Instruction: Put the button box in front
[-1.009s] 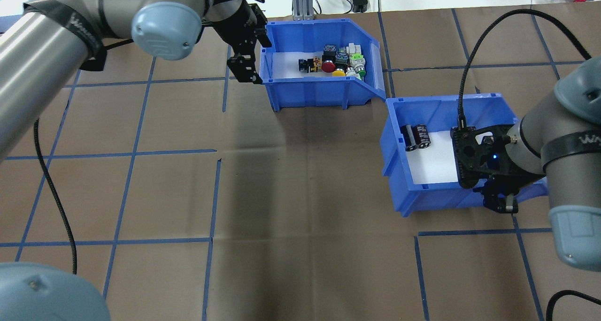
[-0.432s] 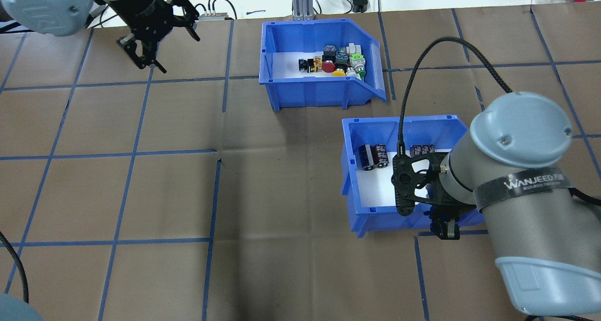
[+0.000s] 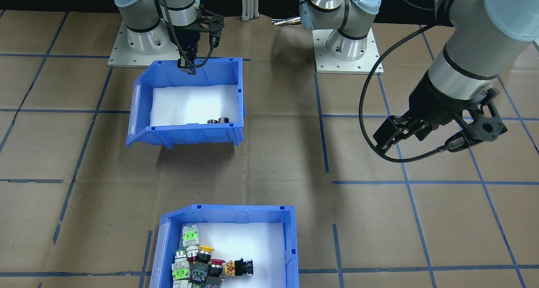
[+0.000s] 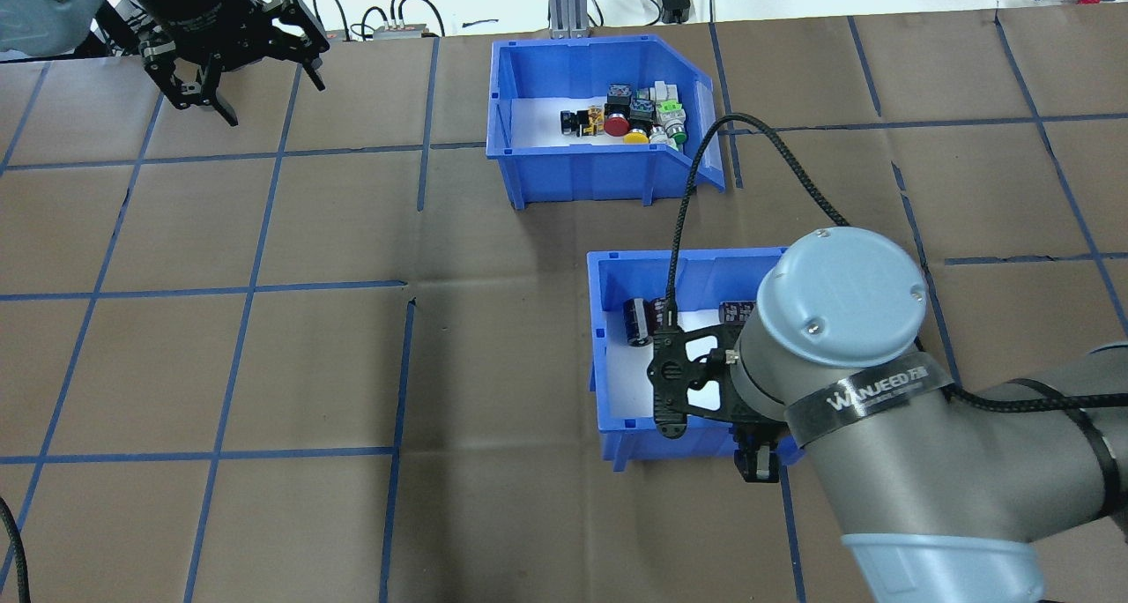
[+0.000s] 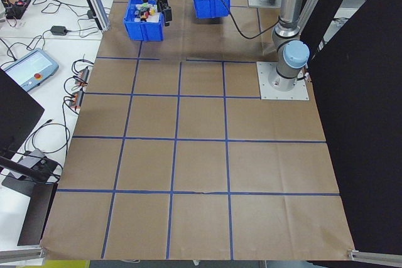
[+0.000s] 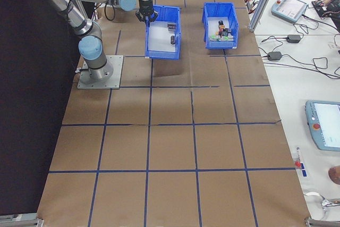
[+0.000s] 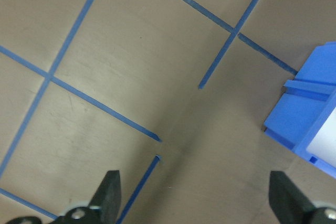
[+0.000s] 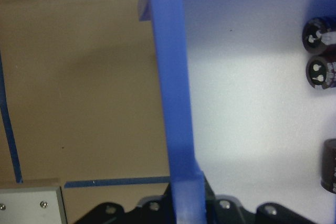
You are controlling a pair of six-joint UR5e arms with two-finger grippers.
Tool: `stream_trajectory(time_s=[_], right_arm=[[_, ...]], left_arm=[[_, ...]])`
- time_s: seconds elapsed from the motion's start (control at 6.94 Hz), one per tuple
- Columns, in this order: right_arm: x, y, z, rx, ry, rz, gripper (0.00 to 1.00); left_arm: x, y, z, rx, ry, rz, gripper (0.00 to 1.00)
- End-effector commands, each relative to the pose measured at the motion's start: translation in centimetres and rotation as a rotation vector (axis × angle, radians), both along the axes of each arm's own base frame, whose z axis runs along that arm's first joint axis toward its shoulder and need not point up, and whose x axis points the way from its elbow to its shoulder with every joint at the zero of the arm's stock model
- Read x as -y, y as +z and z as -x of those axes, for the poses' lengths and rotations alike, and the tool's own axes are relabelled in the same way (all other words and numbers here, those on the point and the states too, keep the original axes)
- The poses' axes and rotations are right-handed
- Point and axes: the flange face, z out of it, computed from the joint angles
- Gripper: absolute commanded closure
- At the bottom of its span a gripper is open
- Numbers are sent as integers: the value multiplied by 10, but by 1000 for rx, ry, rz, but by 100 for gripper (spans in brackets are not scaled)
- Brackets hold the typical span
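Nearest the robot's base, the right gripper (image 4: pixel 756 464) is clamped on the near wall of the blue plastic bin with white liner holding a few dark cylinders (image 4: pixel 617 272); the right wrist view shows that blue wall running straight down between the jaws. The dark cylinders (image 4: pixel 638 320) lie loose on the liner. This bin sits in the near row, right of centre.

Farther out stands the button box (image 4: pixel 564 70), a blue plastic bin with white liner carrying a cluster of green, yellow, red and black push-button switches (image 4: pixel 630 116). It rests on the brown paper-covered table (image 4: pixel 264 365), ungripped, in front of the cylinder bin.

At the far left, the left gripper (image 4: pixel 225 87) hangs above bare table, jaws spread wide and empty, well apart from the button box.

Judgement: the step in hand concerns the cylinder bin; the button box is already in front. The next move likely calls for sliding the cylinder bin further left, behind the button box.
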Motion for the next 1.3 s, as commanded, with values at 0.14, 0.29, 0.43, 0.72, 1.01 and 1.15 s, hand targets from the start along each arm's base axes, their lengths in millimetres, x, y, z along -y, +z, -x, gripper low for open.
stream_trajectory(time_s=[0.14,0.29,0.43,0.72,1.01,1.15], right_arm=[[-8,-29,-55,-34,35,69,99],[-11,-32,-59,-35,24,63,99],[-12,-38,-64,-42,31,54,99],[-9,-45,-76,-19,29,80,97],[-11,-48,-78,-11,-43,72,37],[-13,-47,-81,21,-48,54,0]], left_arm=[[-88,32,13,5,-270,-39,1],[-104,28,13,8,-302,-28,1],[-102,17,12,-1,-301,-13,1],[-100,12,7,4,-301,-38,0],[-103,13,16,43,-377,-58,0],[-107,14,26,55,-400,-64,0]])
